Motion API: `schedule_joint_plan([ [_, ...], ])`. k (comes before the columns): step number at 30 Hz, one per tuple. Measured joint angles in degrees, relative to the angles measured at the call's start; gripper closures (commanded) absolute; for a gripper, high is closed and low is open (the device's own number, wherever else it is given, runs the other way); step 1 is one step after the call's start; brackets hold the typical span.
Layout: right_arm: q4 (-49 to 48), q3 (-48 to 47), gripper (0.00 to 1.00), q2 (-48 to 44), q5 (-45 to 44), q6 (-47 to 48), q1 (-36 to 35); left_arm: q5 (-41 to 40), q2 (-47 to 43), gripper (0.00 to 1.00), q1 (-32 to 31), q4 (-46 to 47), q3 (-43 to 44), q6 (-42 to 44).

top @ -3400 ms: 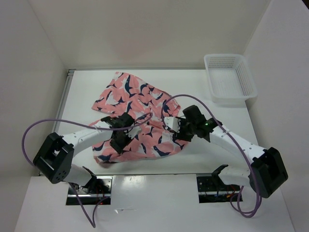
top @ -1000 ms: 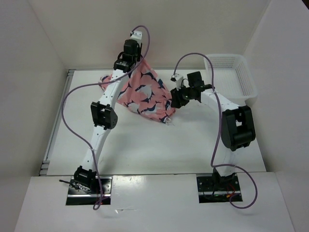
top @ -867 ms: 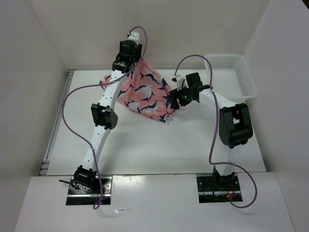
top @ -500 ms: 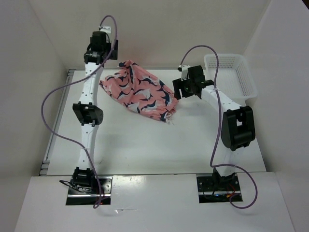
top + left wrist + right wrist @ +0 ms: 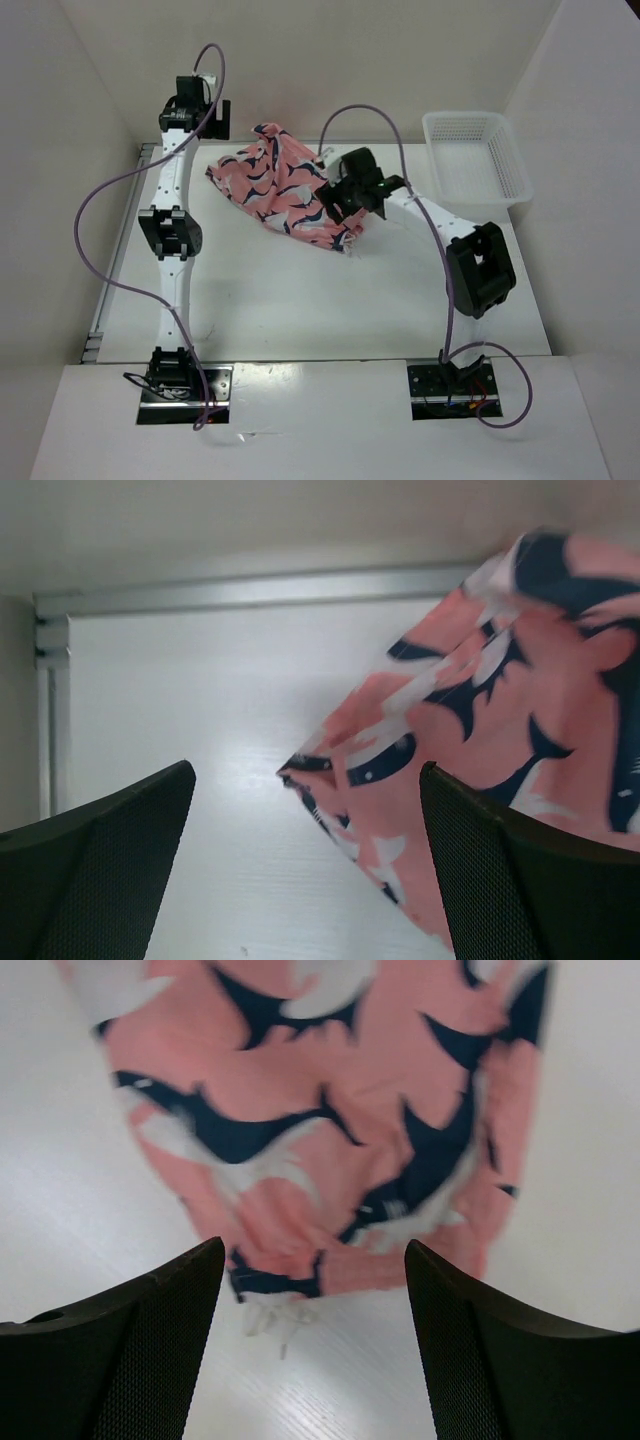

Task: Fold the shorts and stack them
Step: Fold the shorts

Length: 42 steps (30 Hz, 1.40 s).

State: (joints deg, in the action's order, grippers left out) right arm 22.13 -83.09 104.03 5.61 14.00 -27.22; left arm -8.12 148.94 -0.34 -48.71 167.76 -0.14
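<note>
The shorts [image 5: 283,187], salmon pink with navy-and-white whale shapes, lie in a loose heap on the white table [image 5: 300,300] at the back centre. My left gripper [image 5: 190,100] hangs open high at the back left, apart from them. In the left wrist view its fingers [image 5: 100,860] stand wide, and a corner of the shorts [image 5: 500,700] lies below to the right. My right gripper [image 5: 345,195] hovers open over the shorts' right end. In the right wrist view the shorts [image 5: 300,1110] and their white drawstring [image 5: 270,1315] lie beneath the open gripper [image 5: 312,1250], and nothing is held.
A white perforated basket [image 5: 475,160] stands at the back right corner. White walls close in the table at the back and on both sides. A metal rail [image 5: 250,585] runs along the table's far edge.
My left gripper has opened, let go of the shorts and swung to the back left. The shorts have dropped onto the table. My right gripper has moved left over their right end.
</note>
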Motion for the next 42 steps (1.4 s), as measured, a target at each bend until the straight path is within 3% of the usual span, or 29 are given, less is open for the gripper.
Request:
schedule_joint_plan([
  [7, -0.7, 2.1, 0.21, 1.3, -1.8, 7.7, -10.7, 6.1, 4.9, 0.00, 6.7, -4.7, -3.0, 0.0],
  [15, -3.5, 2.1, 0.22, 11.1, -7.4, 11.6, -10.0, 13.5, 9.5, 0.00, 7.6, -6.4, -1.0, 0.0],
  [20, -3.7, 2.1, 0.31, 12.4, -8.3, 13.2, -9.9, 16.6, 11.8, 0.02, 6.7, -6.8, 0.1, 0.0],
  [21, -3.8, 2.1, 0.33, 12.4, -8.5, 13.4, -9.9, 16.9, 12.3, 0.08, 6.5, -6.8, 0.3, 0.0],
  [22, -3.8, 2.1, 0.37, 12.4, -8.5, 13.6, -9.9, 17.1, 13.0, 0.21, 6.4, -6.8, 0.3, -0.1],
  [25, -3.8, 2.2, 0.43, 12.4, -8.5, 14.0, -9.9, 18.2, 14.8, 0.42, 6.4, -7.6, 0.3, -0.2],
  [27, -4.2, 2.7, 0.50, 12.4, -8.5, 14.3, -9.9, 18.8, 15.3, 0.73, 6.4, -8.0, 0.3, -0.3],
  [30, -4.4, 3.9, 0.61, 12.3, -8.3, 14.8, -9.9, 20.9, 15.3, 0.99, 6.4, -10.3, 0.4, -0.1],
  [36, -3.7, 7.8, 0.87, 8.9, -7.9, 17.9, -9.9, 24.3, 13.8, 1.00, 7.0, -18.1, -0.6, 0.0],
  [39, -1.9, 11.1, 0.90, 5.1, -6.2, 20.0, -9.9, 26.4, 4.4, 0.99, 8.9, -20.2, -16.0, -0.1],
  [42, 1.6, 14.1, 0.88, 0.4, -2.9, 22.5, -9.9, 27.1, -11.4, 0.98, 10.9, -17.7, -39.6, -0.2],
])
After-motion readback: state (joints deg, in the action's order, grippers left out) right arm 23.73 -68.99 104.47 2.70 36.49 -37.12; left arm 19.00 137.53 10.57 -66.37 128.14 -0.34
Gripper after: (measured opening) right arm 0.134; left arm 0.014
